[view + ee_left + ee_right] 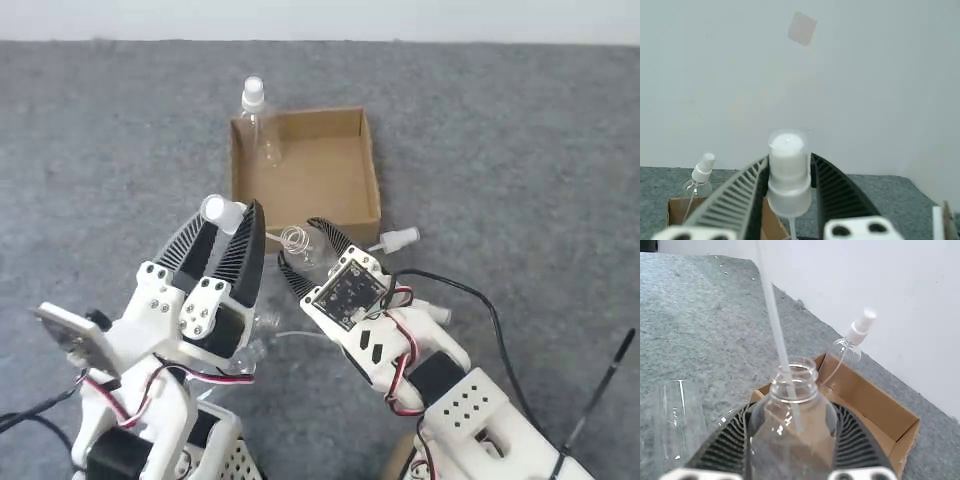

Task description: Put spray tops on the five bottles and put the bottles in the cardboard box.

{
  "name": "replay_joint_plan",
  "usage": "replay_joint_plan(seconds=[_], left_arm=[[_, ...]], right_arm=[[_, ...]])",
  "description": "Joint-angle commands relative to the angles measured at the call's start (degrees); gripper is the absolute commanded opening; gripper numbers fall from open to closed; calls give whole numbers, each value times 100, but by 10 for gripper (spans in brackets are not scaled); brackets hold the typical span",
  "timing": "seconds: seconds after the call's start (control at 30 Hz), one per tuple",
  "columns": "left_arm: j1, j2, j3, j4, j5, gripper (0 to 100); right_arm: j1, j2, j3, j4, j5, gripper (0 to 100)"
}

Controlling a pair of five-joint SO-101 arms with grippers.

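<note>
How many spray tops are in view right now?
4: a spray top on the bottle at the cardboard box's far corner, a second in the left end effector, a third lying on the carpet beside the box, a fourth on the carpet partly behind the right end effector. More may be hidden.

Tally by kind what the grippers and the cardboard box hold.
Bottles: 2, open bottle in right gripper, capped bottle in cardboard box.
Spray tops: 2, loose top in left gripper, fitted top on capped bottle.
Total: 4.

Grey carpeted table [520,130] with cardboard box [320,175], loose spray top [400,238]
</note>
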Motion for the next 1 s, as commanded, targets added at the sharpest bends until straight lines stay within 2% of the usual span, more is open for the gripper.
replay_joint_plan(seconds=[0.0, 0.2, 0.97], left_arm=[[44, -35, 66, -26, -26, 13], [149, -35, 629, -615, -9, 13], [211, -35, 1147, -659, -18, 13]], right_arm=[[-4, -171, -35, -154, 44, 7], [-4, -171, -26, -145, 35, 7], [31, -180, -26, -92, 62, 7]])
